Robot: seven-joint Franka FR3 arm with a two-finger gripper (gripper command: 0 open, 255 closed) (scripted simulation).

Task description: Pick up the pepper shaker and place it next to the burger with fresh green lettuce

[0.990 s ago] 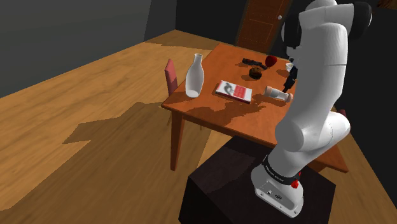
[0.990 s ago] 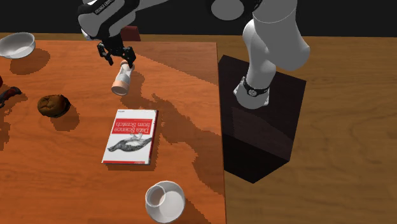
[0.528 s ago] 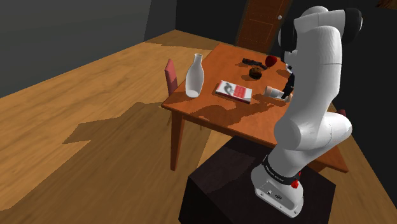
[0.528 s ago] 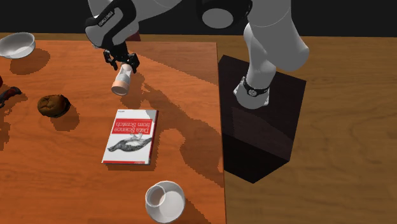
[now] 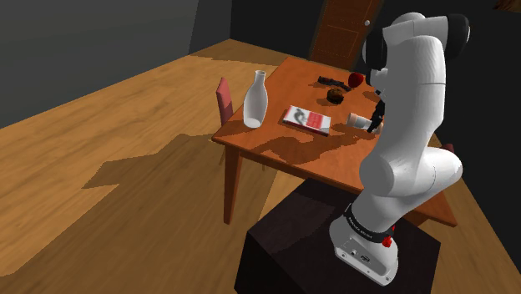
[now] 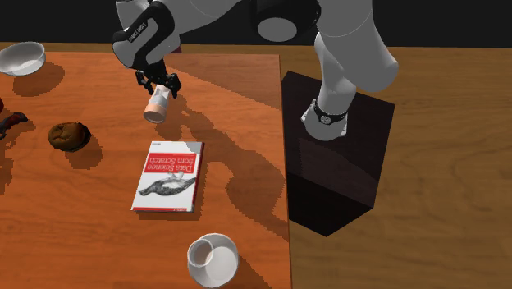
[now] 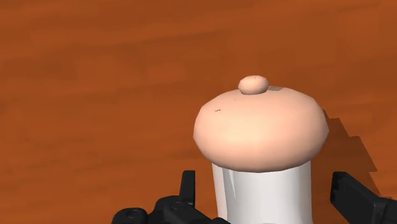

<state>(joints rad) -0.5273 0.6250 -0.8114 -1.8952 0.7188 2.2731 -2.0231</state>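
The work surface is an orange-brown wooden table on a plank floor, with a dark grey wall and a brown door behind it. The arm's black stand sits just beside the table edge at the second exterior view's right.

The pepper shaker — white body, peach dome cap — lies on its side on the table top, in the far half of the table as the second exterior view shows it. The cap points away from the gripper, which is lowered over the white body end. The fingers are spread, one on each side of the body. The wrist view shows a gap on both sides, so there is no contact and the shaker is not held.

The burger, a dark brown lump, rests on the table at the second exterior view's left of the shaker, well apart from it.

Other items on the table:
- A red-and-white book lies flat, nearer than the shaker.
- A white bowl sits at the far left.
- A white bottle stands upright near the corner at the shoulder view's left.

A red chair stands just beside that corner.
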